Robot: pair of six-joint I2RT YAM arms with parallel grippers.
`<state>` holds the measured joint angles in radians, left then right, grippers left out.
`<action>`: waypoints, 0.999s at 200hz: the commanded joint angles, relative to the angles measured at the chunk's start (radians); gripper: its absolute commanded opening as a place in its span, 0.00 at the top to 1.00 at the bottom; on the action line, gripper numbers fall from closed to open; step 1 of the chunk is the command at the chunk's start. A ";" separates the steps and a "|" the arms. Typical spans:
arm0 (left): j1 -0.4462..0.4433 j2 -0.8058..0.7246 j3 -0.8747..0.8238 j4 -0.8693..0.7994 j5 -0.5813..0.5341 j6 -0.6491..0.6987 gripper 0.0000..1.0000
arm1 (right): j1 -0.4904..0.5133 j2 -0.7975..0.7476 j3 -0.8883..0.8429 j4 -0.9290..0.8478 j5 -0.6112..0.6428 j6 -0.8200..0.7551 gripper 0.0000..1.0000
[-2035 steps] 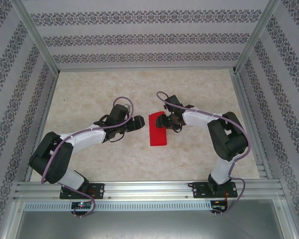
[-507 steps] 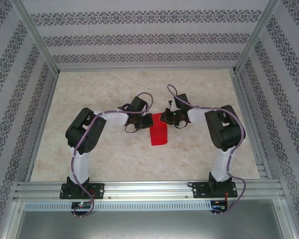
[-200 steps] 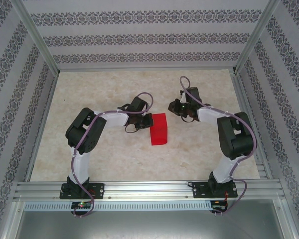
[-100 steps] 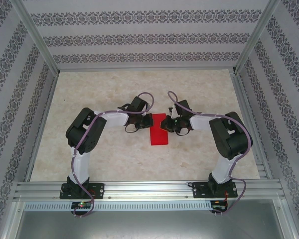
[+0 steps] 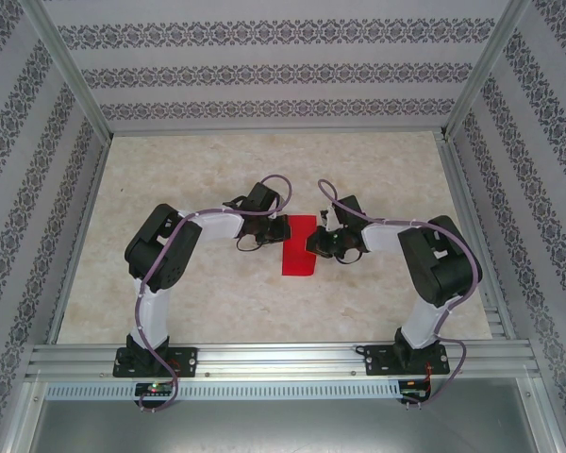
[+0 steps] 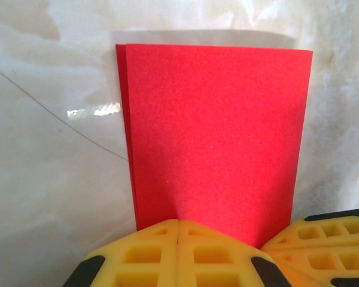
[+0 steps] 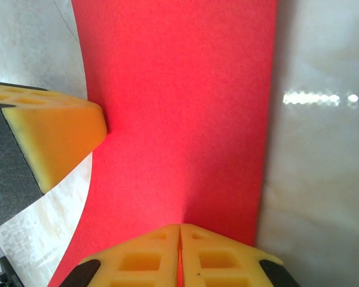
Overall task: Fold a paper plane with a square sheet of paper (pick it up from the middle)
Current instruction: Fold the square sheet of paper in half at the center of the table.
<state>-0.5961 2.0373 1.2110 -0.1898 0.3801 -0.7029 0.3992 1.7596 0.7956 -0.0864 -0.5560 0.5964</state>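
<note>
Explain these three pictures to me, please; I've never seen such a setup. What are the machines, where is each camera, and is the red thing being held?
Two robot arms are bolted at the near edge of a table. One picture looks down from above and behind them. The other two come from a camera on each wrist, with yellow fingers at the bottom. A red sheet of paper, folded double into a rectangle, lies flat on the table. The left gripper and right gripper are both shut, tips resting on the paper from either side, not lifting it.
</note>
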 commanded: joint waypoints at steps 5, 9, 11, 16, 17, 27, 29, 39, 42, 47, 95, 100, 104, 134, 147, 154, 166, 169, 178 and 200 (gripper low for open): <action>0.005 0.135 -0.088 -0.200 -0.179 0.011 1.00 | 0.035 -0.083 -0.010 -0.033 -0.039 -0.011 0.90; 0.005 0.134 -0.088 -0.199 -0.178 0.011 1.00 | 0.039 -0.094 -0.010 -0.035 -0.041 -0.010 0.90; 0.003 0.135 -0.088 -0.198 -0.178 0.010 1.00 | 0.041 -0.099 -0.009 -0.035 -0.043 -0.010 0.90; 0.004 0.134 -0.088 -0.198 -0.179 0.009 1.00 | 0.048 -0.108 -0.013 -0.035 -0.046 -0.006 0.90; 0.003 0.134 -0.088 -0.198 -0.179 0.008 1.00 | 0.049 -0.110 -0.014 -0.034 -0.046 -0.005 0.90; 0.002 0.135 -0.090 -0.194 -0.180 0.005 1.00 | 0.059 -0.123 -0.026 -0.029 -0.048 0.004 0.90; 0.001 0.135 -0.090 -0.194 -0.180 0.005 1.00 | 0.060 -0.124 -0.030 -0.028 -0.049 0.006 0.90; 0.001 0.139 -0.089 -0.192 -0.180 0.002 1.00 | 0.068 -0.131 -0.049 -0.018 -0.048 0.013 0.90; 0.000 0.139 -0.090 -0.191 -0.181 0.001 1.00 | 0.070 -0.132 -0.058 -0.014 -0.048 0.017 0.90; -0.001 0.140 -0.089 -0.190 -0.182 -0.001 1.00 | 0.072 -0.136 -0.072 -0.005 -0.050 0.024 0.90; -0.004 0.144 -0.096 -0.181 -0.183 -0.010 1.00 | 0.092 -0.140 -0.170 0.098 -0.082 0.073 0.90; -0.004 0.144 -0.097 -0.180 -0.182 -0.011 1.00 | 0.093 -0.140 -0.174 0.108 -0.085 0.077 0.90; -0.004 0.145 -0.098 -0.180 -0.184 -0.012 1.00 | 0.093 -0.137 -0.177 0.114 -0.085 0.079 0.90; -0.005 0.144 -0.100 -0.177 -0.183 -0.014 1.00 | 0.096 -0.124 -0.187 0.131 -0.086 0.085 0.90; -0.005 0.145 -0.102 -0.175 -0.183 -0.016 1.00 | 0.096 -0.118 -0.190 0.122 -0.076 0.081 0.90; -0.005 0.145 -0.103 -0.175 -0.185 -0.015 1.00 | 0.096 -0.115 -0.191 0.115 -0.069 0.077 0.89; -0.004 0.146 -0.104 -0.175 -0.185 -0.018 1.00 | 0.096 -0.112 -0.196 0.097 -0.055 0.070 0.90; -0.004 0.145 -0.105 -0.175 -0.186 -0.016 1.00 | 0.097 -0.112 -0.199 0.092 -0.052 0.068 0.90; -0.005 0.144 -0.105 -0.178 -0.190 -0.014 1.00 | 0.096 -0.112 -0.206 0.077 -0.043 0.057 0.90; -0.005 0.143 -0.103 -0.181 -0.193 -0.008 1.00 | 0.094 -0.135 -0.213 0.009 -0.016 0.026 0.90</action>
<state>-0.5972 2.0396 1.1938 -0.1646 0.3790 -0.7151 0.4847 1.6352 0.6064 -0.0071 -0.6132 0.6590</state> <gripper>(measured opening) 0.050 0.103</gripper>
